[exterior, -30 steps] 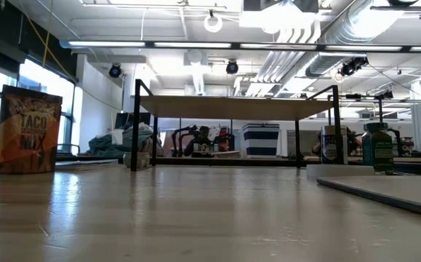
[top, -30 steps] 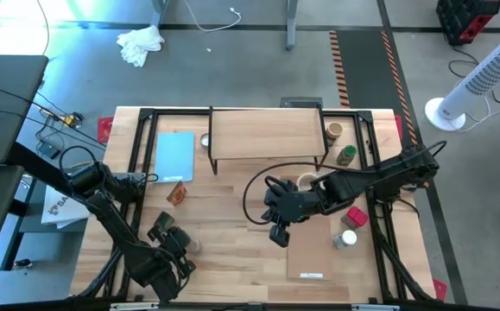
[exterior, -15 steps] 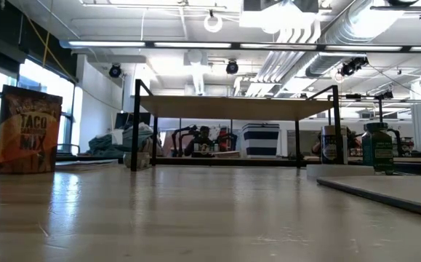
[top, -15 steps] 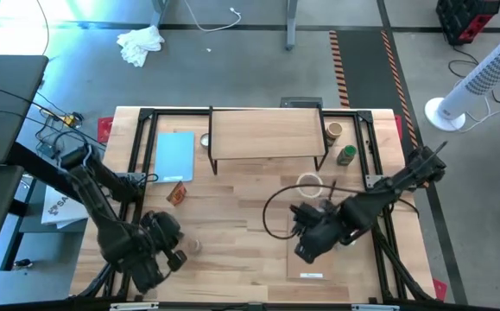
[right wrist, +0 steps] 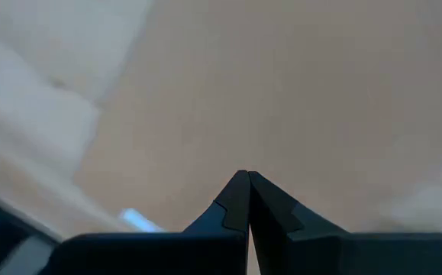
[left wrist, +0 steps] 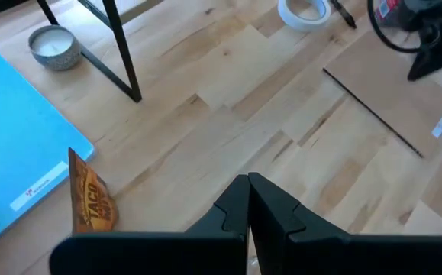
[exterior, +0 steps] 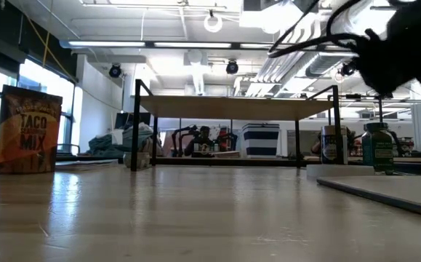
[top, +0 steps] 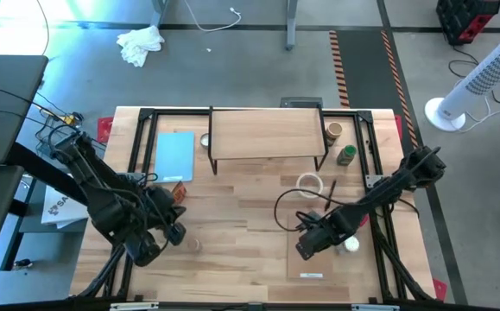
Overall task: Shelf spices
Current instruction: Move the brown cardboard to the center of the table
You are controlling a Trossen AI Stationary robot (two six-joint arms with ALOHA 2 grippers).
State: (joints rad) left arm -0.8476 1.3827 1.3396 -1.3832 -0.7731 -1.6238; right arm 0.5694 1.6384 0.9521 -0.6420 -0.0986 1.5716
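The shelf (top: 267, 136) stands at the far middle on black wire legs (exterior: 136, 124). A tan-topped jar (top: 334, 130) and a green-topped jar (top: 346, 155) stand by its right end, and a small tin (top: 205, 140) by its left end. A white-topped jar (top: 351, 244) stands near the right edge, and a small jar (top: 194, 245) at the near left. My left gripper (top: 177, 231) hangs shut above the near left of the table, beside that small jar. My right gripper (top: 305, 250) is shut and points down over a thin pale board (top: 319, 259), left of the white-topped jar.
A taco mix packet (top: 175, 192) and a light-blue pad (top: 175, 155) lie at the left. A white tape ring (top: 309, 183) lies in front of the shelf. The right arm (exterior: 388, 36) shows at the low view's upper right.
My left gripper has risen and drawn toward the far edge, turning a little. My right gripper has swung from the table's middle toward the near right, rolled over and sunk low over the thin board. Both stayed shut; the white-topped jar has shifted a little toward the near edge.
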